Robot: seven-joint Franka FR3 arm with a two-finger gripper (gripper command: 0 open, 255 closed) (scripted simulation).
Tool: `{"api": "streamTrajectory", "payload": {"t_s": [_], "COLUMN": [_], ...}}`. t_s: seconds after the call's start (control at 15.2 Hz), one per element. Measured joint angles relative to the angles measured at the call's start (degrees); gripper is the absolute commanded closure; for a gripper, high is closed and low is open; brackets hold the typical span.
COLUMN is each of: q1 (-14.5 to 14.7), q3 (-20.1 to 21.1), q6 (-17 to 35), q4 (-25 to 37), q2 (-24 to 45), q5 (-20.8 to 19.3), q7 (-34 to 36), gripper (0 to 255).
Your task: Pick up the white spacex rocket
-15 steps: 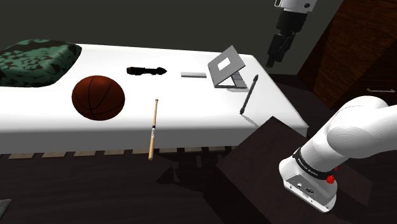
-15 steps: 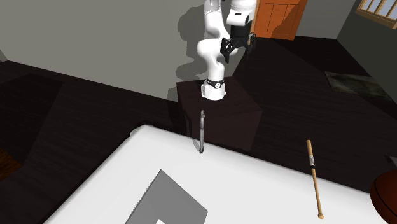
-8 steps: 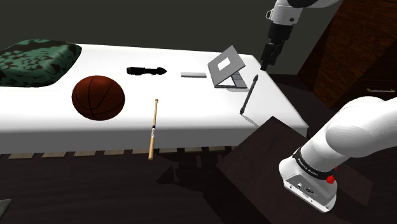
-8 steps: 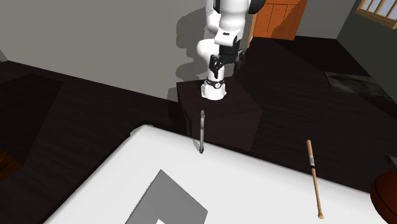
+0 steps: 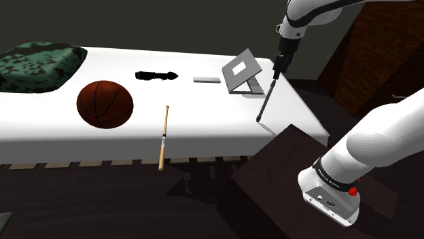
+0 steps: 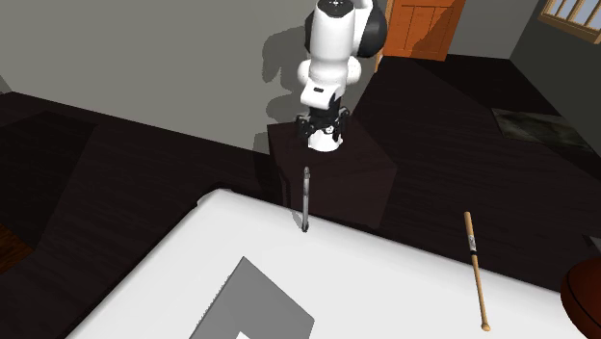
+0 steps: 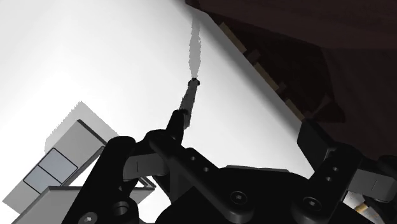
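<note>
White bedding carried everything in the shoulder view: the slim dark-grey rocket (image 5: 266, 100) stood upright near the bed's (image 5: 204, 112) corner beside a grey laptop (image 5: 241, 71), with the end effector (image 5: 277, 65) just above its upper tip. In the second exterior view, the end effector (image 6: 321, 126) hung beyond the rocket (image 6: 305, 198). In the wrist view, the fingers (image 7: 124, 156) stood apart and empty, with the rocket (image 7: 188, 98) ahead. This looked like the approach step. Next it would need to descend, straddle the rocket's body and close.

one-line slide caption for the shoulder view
Open black tool aimed at the slim dark grey rocket standing by the white bed's edge, beside a grey open laptop.
</note>
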Motion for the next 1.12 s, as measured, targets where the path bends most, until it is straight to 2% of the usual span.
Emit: {"api": "streamTrajectory", "payload": {"t_s": [0.26, 0.86, 0.92, 1.12], "q1": [-0.99, -1.28, -1.29, -1.30], "q3": [-2.39, -3.15, -3.17, -3.20], "q6": [4.49, 11.01, 11.35, 11.63], "q4": [3.59, 1.97, 1.82, 1.76], "q2": [8.10, 13.09, 13.28, 13.46], "q5": [-0.60, -0.21, -0.18, -0.14], "q7": [-3.92, -5.07, -5.10, -5.14], "gripper": [0, 0, 255, 255]}}
